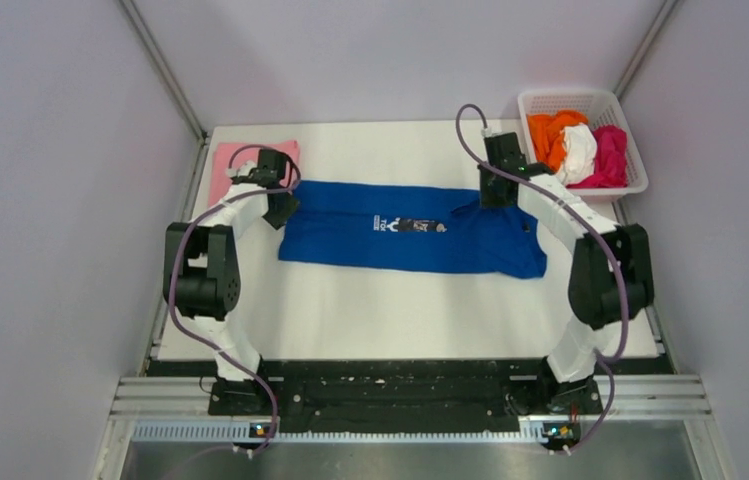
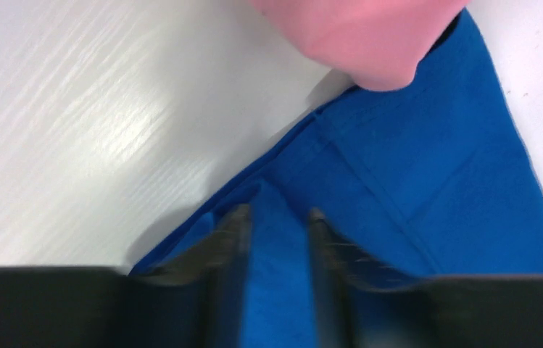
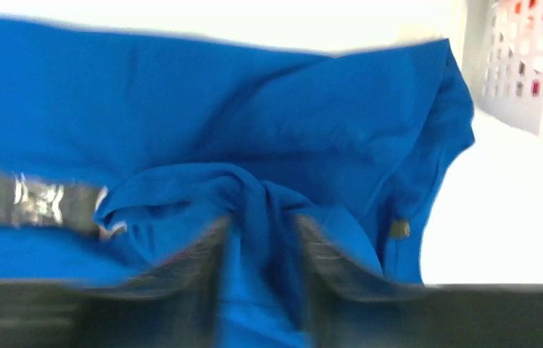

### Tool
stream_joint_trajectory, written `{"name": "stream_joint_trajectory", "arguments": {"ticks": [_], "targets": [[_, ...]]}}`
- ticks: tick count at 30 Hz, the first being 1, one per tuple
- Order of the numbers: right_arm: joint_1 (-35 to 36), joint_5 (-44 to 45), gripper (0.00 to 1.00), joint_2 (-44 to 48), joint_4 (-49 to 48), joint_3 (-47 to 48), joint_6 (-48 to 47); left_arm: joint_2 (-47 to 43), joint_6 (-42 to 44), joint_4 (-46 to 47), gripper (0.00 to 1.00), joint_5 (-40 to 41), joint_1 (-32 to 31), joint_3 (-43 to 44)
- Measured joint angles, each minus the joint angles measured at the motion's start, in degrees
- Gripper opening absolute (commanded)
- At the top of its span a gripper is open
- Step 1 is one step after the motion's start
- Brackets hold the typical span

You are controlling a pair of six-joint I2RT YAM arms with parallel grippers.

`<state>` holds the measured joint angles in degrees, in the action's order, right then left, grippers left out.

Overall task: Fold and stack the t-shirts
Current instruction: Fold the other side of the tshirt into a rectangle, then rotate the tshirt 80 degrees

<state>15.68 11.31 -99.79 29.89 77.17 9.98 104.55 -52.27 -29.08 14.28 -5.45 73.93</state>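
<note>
White tabletop (image 1: 390,320) carries the royal-blue cotton t-shirt (image 1: 410,250), a half-folded band lying between both jaw pairs. Both the left gripper (image 2: 277,217) and right gripper (image 3: 261,225) are over its cloth, jaws partly open and still opening. Seemingly mid-fold; next calls for carrying both ends over evenly.

Fixed overhead camera at the near edge, looking down over the whole table (image 1: 390,310); both wrist cameras, close and low, face opposite ends of the same blue t-shirt (image 1: 410,238), left also catching the pink t-shirt (image 2: 355,36).
</note>
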Motion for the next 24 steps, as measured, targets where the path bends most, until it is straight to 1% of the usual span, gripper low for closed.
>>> {"name": "stream_joint_trajectory", "arguments": {"ticks": [1,2,3,4,5,7,9,11,13,16,18,21,24], "targets": [[-0.5,0.6,0.81,-3.2,0.0,2.6,-0.9,1.1,0.3,-0.3,0.71,-0.2,0.2,1.2],[-1.0,1.7,0.85,-6.4,0.1,5.4,-1.3,2.0,0.5,-0.9,0.85,-0.3,0.3,2.4],[-1.4,3.2,0.86,-9.7,0.8,8.7,-1.8,2.5,0.8,-1.4,0.96,-0.5,0.5,3.3],[-1.8,4.8,0.88,-12.6,1.6,11.7,-2.2,2.6,1.4,-2.1,0.98,-0.6,0.5,4.1],[-2.1,6.3,0.92,-14.6,2.2,14.0,-2.4,2.6,1.7,-2.6,0.99,-0.7,0.6,5.0],[-2.5,8.5,0.98,-15.6,3.1,15.0,-2.4,2.4,2.4,-3.0,0.99,-1.2,0.6,7.0],[-2.7,9.4,0.99,-13.7,3.1,13.5,-1.7,1.7,3.1,-2.8,0.99,-2.6,0.6,7.8],[-2.7,8.9,0.99,-9.1,1.9,8.8,0.2,0.9,4.1,-2.1,0.99,-5.3,0.6,7.9],[-2.7,6.4,0.99,-2.2,0.1,1.7,2.9,0.7,5.0,-0.9,0.99,-9.4,0.5,7.9],[-2.6,-0.4,0.99,8.9,-5.1,-9.9,7.6,1.8,6.7,0.0,0.99,-14.7,0.0,8.9],[-2.2,-5.4,0.99,13.7,-9.3,-16.7,10.9,4.6,8.2,0.2,0.99,-17.6,-0.8,12.1],[-0.9,-10.8,0.99,15.1,-13.6,-23.5,14.9,10.6,10.1,1.9,0.99,-20.3,-2.3,17.7],[0.0,-13.0,0.99,13.1,-14.7,-26.0,17.3,16.9,11.3,2.1,0.99,-22.9,-3.4,22.2]]}}
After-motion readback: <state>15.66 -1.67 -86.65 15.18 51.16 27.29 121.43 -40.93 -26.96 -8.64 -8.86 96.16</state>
